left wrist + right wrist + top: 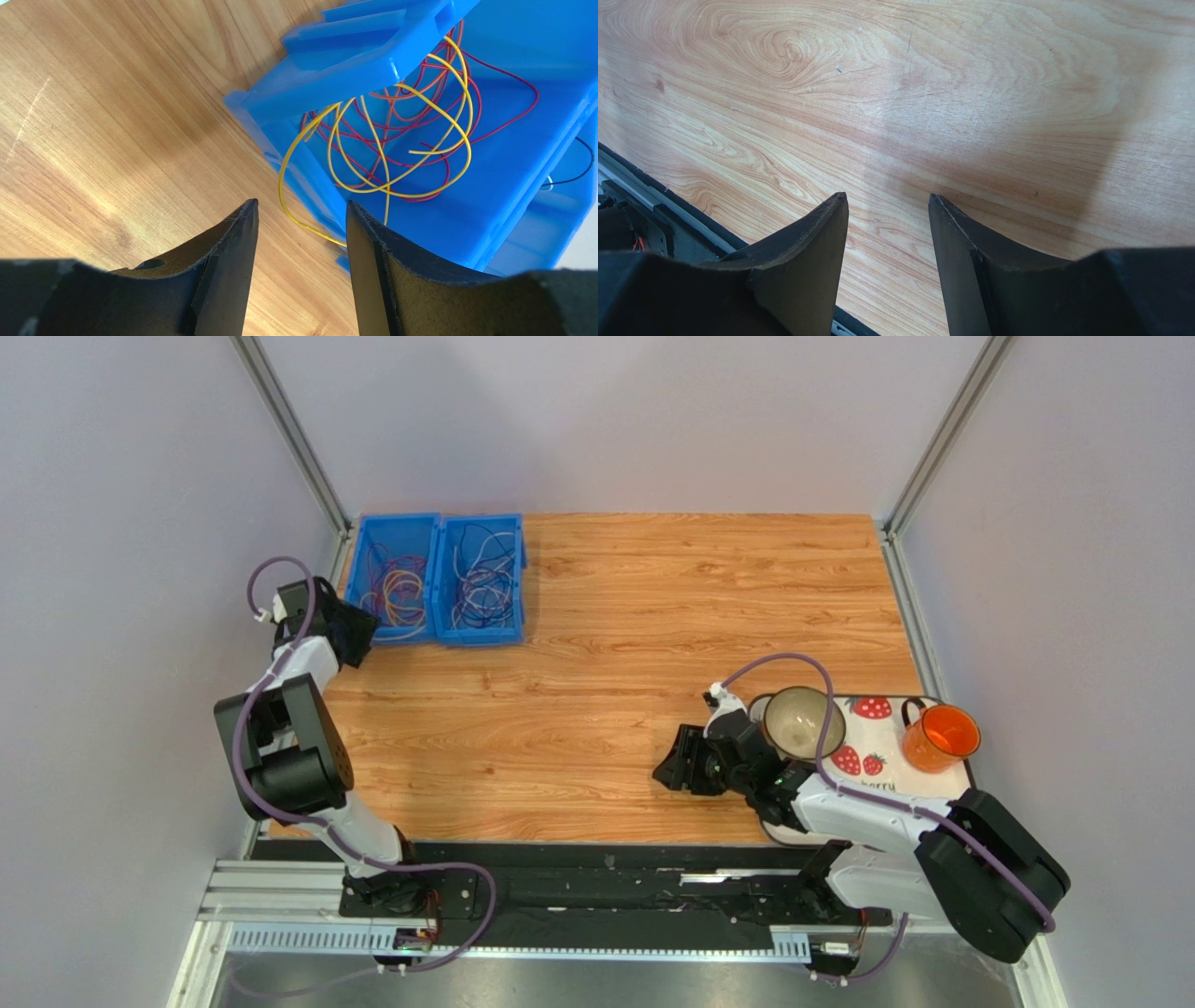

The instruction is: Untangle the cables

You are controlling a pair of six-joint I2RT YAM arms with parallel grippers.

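Nearest, the right gripper (pixel 887 199) hovers low over the bare wooden table (pixel 948 84) by its near edge, its two dark fingers spread with nothing between them. Just to its right sits a strawberry-print mat (pixel 870 756) with a bowl (pixel 802 721) and an orange cup (pixel 940 738) — none of it part of the job. Further off, at the far left, the left gripper (pixel 300 204) is also spread and empty, poised just short of the near wall of the left blue bin (pixel 365 77). The cables (pixel 396 140) lie in two bins set side by side: red, orange and yellow loops in this one, dark, white and purple strands in the right bin (pixel 484 520) (too fine in the overhead view to tell apart singly).

I judge them almost weightless and very limp, with just enough spring to stay in open hoops. A pull on one will likely drag its neighbours along — and perhaps the light plastic bin too. The thin insulation is probably slick between flat pads, so a firm pinch across a single strand seems wise. The best hold looks to be the yellow loop (pixel 282 178) that seems to spill over the bin's near wall toward the fingers, since it stands apart from the red knot. Lifting it slowly should show where it is caught.
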